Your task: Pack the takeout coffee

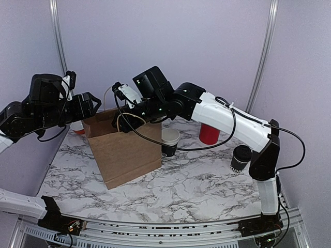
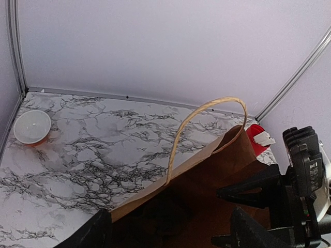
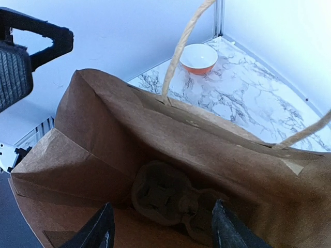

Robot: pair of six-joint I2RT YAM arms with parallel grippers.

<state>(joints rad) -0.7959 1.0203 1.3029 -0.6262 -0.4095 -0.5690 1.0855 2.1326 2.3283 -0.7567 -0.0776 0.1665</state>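
Two coffees are visible, and neither is in the bag (image 1: 126,152). The cream cup (image 1: 169,139) stands upright on the marble tabletop (image 1: 196,188) just beside the bag's right side; it has an open top and is dark around the lower half. The black cup (image 1: 241,157) has a lid on and a small white mark. It's well off to the right, near the right arm (image 1: 227,119). A red cup (image 1: 209,134) stands further back between them.

The right jaws hang over the bag's mouth, spread and holding nothing. Below them, a brown pulp tray (image 3: 168,199) lies at the bottom of the bag.

The left jaws are spread too, at the bag's left rim. An orange bowl (image 2: 32,126) sits in the far left corner.
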